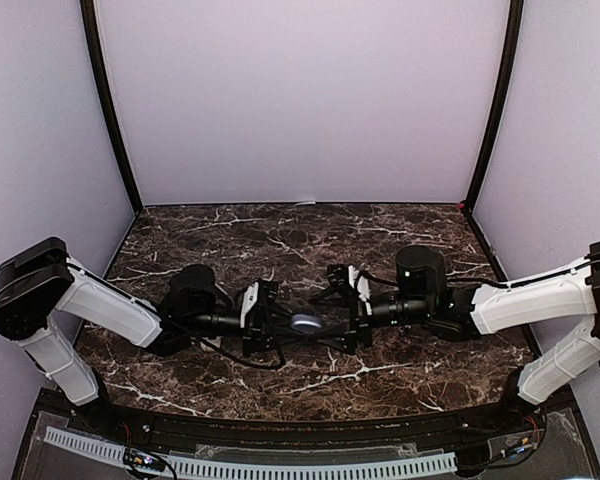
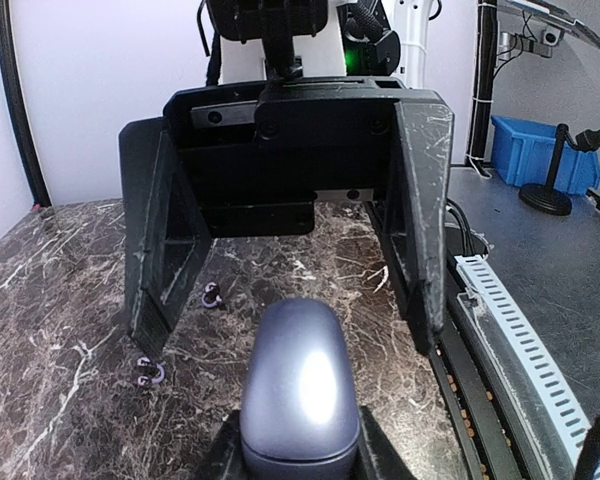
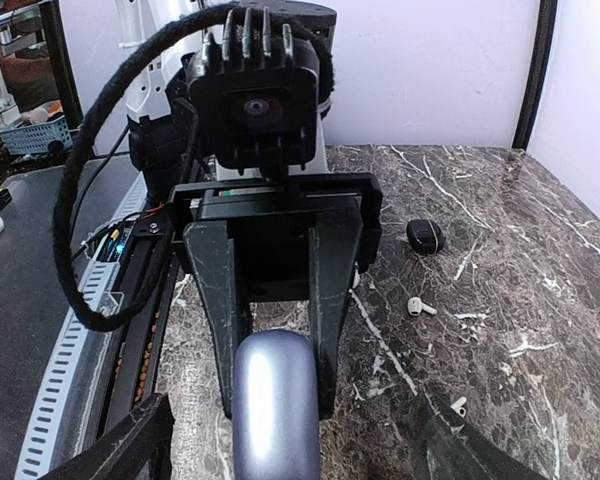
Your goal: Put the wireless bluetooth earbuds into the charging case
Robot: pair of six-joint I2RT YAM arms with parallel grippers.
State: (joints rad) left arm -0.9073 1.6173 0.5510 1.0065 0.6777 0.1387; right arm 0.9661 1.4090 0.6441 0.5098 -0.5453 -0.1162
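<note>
At the centre of the overhead view, two robot arms are seen meeting tip to tip above a dark marble table [image 1: 230, 240]. A smooth grey-blue oval charging case [image 1: 305, 322] is held off the table between them. The left gripper [image 1: 292, 322] is clamped on one end of the case. In the right wrist view its two black fingers [image 3: 215, 300] are pressed against the case's sides at the middle of the frame. The right gripper [image 1: 330, 320] is spread wide. In the left wrist view its fingers [image 2: 165, 250] stand at the left and right of the frame, with the case's far end between them and clear gaps on both sides, so nothing is gripped by it. At the right of the right wrist view, a white earbud [image 3: 417, 307] with a short stem is lying on the marble. A second white earbud [image 3: 459, 405] is lying nearer the lower edge. A small black rounded item [image 3: 425, 235] is set just above them; whether it is a case or an earbud cannot be told. At the lower left of the left wrist view, a tiny pale earbud [image 2: 211, 293] and another tiny earbud [image 2: 148, 373] are seen on the marble; whether these are the same pair cannot be told.
</note>
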